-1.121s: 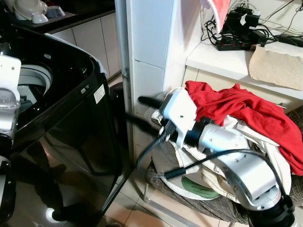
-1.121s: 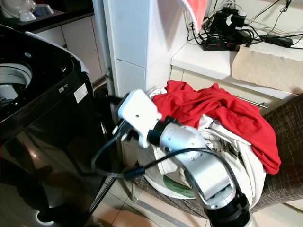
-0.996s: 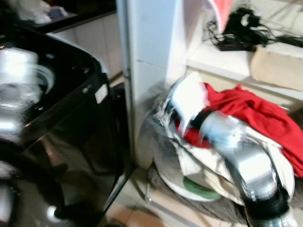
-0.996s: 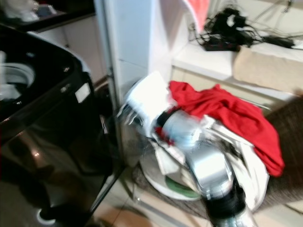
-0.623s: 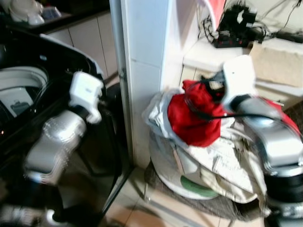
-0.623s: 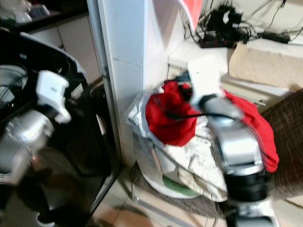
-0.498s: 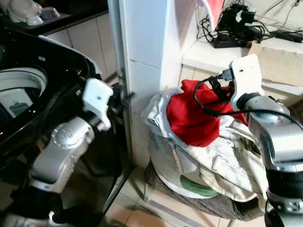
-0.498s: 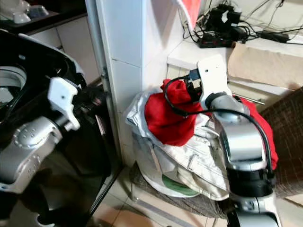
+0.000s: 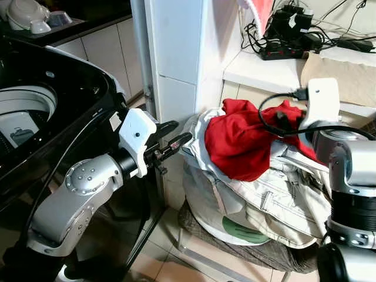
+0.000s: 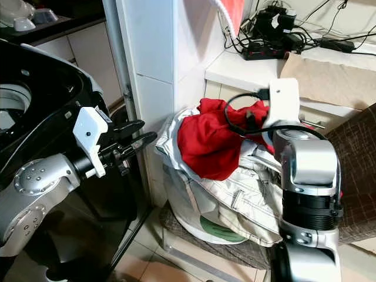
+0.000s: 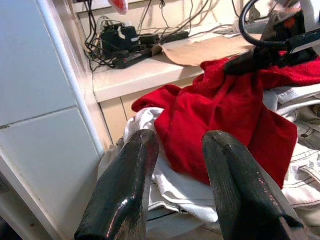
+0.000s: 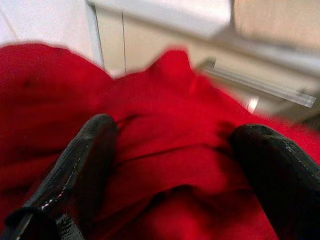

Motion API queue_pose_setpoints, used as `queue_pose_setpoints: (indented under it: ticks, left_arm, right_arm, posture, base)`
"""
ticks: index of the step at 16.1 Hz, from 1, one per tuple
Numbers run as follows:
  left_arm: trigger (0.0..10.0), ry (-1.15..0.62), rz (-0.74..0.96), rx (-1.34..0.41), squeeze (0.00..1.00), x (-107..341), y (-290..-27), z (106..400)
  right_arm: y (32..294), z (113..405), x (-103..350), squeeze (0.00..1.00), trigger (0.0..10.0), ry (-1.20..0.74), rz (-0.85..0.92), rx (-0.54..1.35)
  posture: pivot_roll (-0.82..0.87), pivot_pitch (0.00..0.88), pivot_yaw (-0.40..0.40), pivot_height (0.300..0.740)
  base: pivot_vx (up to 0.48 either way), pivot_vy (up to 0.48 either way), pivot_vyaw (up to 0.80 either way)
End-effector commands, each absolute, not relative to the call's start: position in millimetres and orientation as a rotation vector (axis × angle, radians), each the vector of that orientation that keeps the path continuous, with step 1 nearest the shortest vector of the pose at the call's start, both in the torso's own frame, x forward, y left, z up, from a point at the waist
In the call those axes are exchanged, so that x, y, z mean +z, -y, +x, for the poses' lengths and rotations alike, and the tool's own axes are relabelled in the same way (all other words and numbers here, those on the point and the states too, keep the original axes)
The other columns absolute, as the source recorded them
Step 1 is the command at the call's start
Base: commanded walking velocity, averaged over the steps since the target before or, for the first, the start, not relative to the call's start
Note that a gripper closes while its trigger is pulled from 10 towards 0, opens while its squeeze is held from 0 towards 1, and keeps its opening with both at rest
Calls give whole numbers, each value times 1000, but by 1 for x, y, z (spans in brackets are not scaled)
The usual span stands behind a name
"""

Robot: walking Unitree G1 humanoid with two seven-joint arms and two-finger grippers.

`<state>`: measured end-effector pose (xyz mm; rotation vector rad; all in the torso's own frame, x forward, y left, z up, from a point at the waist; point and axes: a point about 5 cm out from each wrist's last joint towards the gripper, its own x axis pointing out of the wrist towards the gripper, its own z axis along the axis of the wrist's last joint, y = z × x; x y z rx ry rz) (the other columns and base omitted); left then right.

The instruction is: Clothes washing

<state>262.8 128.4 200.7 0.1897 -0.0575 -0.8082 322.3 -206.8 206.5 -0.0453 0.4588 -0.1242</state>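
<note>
A red garment (image 9: 241,141) lies bunched on top of a heap of white clothes (image 9: 276,194) in a white basket (image 9: 217,220). My right gripper (image 12: 175,150) is open, pressed down onto the red cloth, and the fabric bulges between its two wide-apart fingers (image 12: 85,160). My left gripper (image 9: 179,132) is open and empty. It reaches from the washer's side toward the heap and stops just short of its left edge. The black top-loading washing machine (image 9: 70,100) stands at the left with its drum (image 9: 23,111) uncovered.
A white tiled pillar (image 9: 176,53) rises between the washer and the basket. Behind the heap, a white counter (image 9: 264,67) carries power strips with tangled cables (image 9: 288,29) and a beige cloth (image 9: 346,70). The basket rests on a brown woven seat (image 9: 258,255).
My right arm swung from the left of the heap down onto the red garment, which is now bunched toward the left. My left arm moved beside the washer and reached toward the heap.
</note>
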Motion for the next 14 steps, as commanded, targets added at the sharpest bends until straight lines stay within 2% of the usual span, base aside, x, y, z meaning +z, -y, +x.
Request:
queue_pose_setpoints:
  ticks: [1, 2, 3, 4, 8, 14]
  left_arm:
    - [10000, 61, 203, -819, 0, 206, -130, 261]
    - [10000, 63, 203, -834, 0, 208, -128, 259]
    - [10000, 64, 196, -851, 0, 210, -127, 257]
    - [10000, 71, 184, -862, 0, 214, -126, 256]
    - [10000, 93, 121, -917, 0, 221, -122, 249]
    - [10000, 80, 124, -888, 0, 219, -125, 251]
  right_arm:
    - [209, 322, 201, 0, 10000, -510, 0, -136]
    - [210, 321, 199, 0, 6941, -522, 22, -142]
    - [210, 320, 198, 0, 2275, -533, 40, -146]
    - [209, 319, 198, 0, 0, -540, 55, -145]
    - [209, 317, 198, 0, 0, -547, 65, -149]
    - [207, 314, 196, 0, 0, -544, 95, -142]
  posture:
    - [-15, 0, 5, 740]
    - [-12, 0, 5, 740]
    - [-12, 0, 4, 740]
    - [-13, 0, 4, 740]
    - [-22, 0, 8, 740]
    - [-28, 0, 2, 740]
  base:
    - [0, 0, 0]
    - [0, 0, 0]
    - [0, 0, 0]
    - [0, 0, 0]
    - [0, 0, 0]
    - [0, 0, 0]
